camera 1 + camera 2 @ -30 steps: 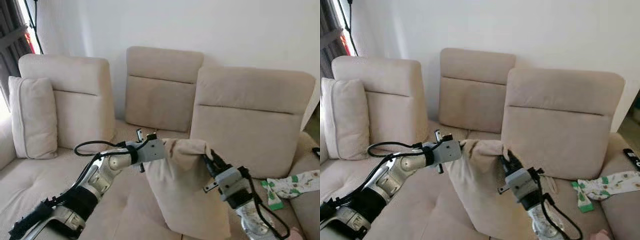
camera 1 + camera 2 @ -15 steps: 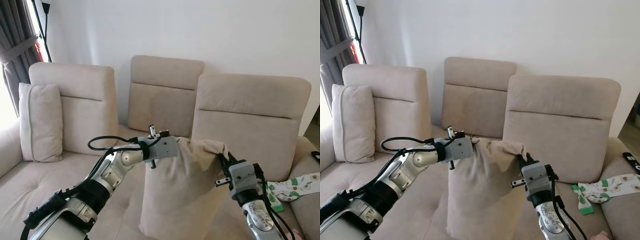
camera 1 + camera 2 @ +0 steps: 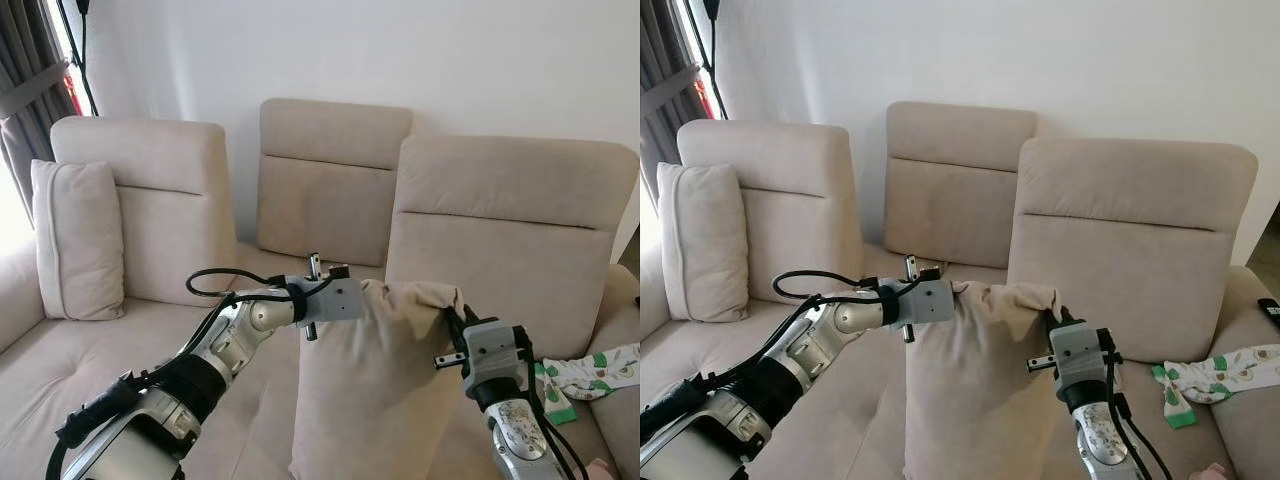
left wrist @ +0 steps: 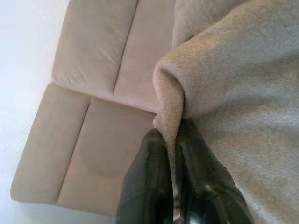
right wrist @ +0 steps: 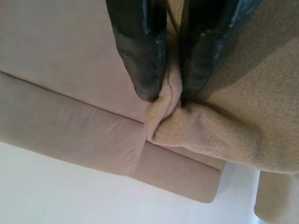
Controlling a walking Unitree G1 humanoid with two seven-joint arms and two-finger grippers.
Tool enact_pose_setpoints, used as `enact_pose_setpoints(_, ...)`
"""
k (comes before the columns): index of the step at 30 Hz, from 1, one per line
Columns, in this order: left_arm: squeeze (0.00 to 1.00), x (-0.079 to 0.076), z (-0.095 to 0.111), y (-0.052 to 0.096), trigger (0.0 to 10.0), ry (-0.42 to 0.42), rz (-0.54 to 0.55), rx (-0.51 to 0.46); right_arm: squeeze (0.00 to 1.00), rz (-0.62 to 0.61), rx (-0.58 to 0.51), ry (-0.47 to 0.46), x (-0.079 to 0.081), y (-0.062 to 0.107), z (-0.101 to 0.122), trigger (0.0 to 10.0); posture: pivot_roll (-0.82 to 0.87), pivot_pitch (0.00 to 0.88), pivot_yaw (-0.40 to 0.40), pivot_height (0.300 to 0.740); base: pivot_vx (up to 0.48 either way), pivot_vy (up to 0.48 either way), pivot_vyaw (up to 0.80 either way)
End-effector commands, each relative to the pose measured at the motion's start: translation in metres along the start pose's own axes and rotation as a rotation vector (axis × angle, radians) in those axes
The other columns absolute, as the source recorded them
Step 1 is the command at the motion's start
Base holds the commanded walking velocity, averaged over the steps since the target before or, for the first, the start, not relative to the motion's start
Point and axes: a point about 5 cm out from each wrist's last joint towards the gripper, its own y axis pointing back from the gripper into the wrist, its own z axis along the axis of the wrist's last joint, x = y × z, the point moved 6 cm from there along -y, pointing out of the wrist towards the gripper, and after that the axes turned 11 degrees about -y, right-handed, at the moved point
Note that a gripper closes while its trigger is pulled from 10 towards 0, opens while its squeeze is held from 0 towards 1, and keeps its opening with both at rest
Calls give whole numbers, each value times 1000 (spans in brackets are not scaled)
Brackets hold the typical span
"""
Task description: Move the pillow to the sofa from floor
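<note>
- Above the beige fabric sofa (image 3: 150, 330) seat: beige rectangular fabric pillow (image 3: 375, 390) hangs upright, off the cushions.
- Left gripper (image 4: 174, 140) pinches its upper left corner, fingers clamped on fabric.
- Right gripper (image 5: 172, 95) clamps the upper right corner likewise.

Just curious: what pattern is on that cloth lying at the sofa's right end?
The cloth is white with green shapes, clearest in the right eye view.
</note>
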Motion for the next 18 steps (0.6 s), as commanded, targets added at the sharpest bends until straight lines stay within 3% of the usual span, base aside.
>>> enact_pose_setpoints(1,0,11,21,-5,10000,-80,8,-74,0,16,-37,-11,6,-6,11,10000,-68,0,48,740,0,0,0)
enact_pose_setpoints(2,0,11,23,-7,10000,-87,7,-78,1000,14,-35,-13,5,-6,10,10000,-71,0,51,740,0,0,0)
enact_pose_setpoints(3,0,11,24,-9,10000,-90,7,-80,1000,12,-33,-14,5,-6,10,10000,-71,0,51,740,0,0,0)
enact_pose_setpoints(4,369,12,26,-10,10000,-83,11,-88,1000,9,-30,-13,5,-6,9,10000,-73,0,51,740,0,0,0)
enact_pose_setpoints(5,918,12,28,-11,10000,-68,15,-98,1000,6,-27,-12,5,-6,9,10000,-73,0,51,740,0,0,0)
enact_pose_setpoints(6,918,12,29,-11,10000,-58,18,-104,1000,4,-26,-11,4,-6,9,10000,-73,0,51,740,0,0,0)
enact_pose_setpoints(7,1000,11,31,-11,10000,-47,18,-114,1000,2,-24,-10,4,-5,8,10000,-73,0,51,740,0,0,0)
enact_pose_setpoints(12,1000,16,36,-13,10000,-65,64,-120,1000,-17,-14,7,1,-6,7,10000,-75,0,48,740,0,0,0)
enact_pose_setpoints(13,0,19,37,-13,10000,-59,78,-122,1000,-25,-7,18,-1,-6,6,10000,-73,0,47,740,0,0,0)
enact_pose_setpoints(14,0,19,37,-13,10000,-59,78,-122,1000,-25,-7,18,-1,-6,6,10000,-73,0,47,740,0,0,0)
enact_pose_setpoints(15,0,22,37,-13,10000,-56,97,-122,859,-32,-1,26,-3,-6,5,10000,-73,0,47,740,0,0,0)
enact_pose_setpoints(16,0,26,37,-13,10000,-52,122,-121,0,-38,3,34,-4,-6,4,10000,-72,0,47,740,0,0,0)
enact_pose_setpoints(18,0,31,37,-12,10000,-49,148,-119,0,-42,5,40,-5,-7,4,10000,-71,0,47,740,0,0,0)
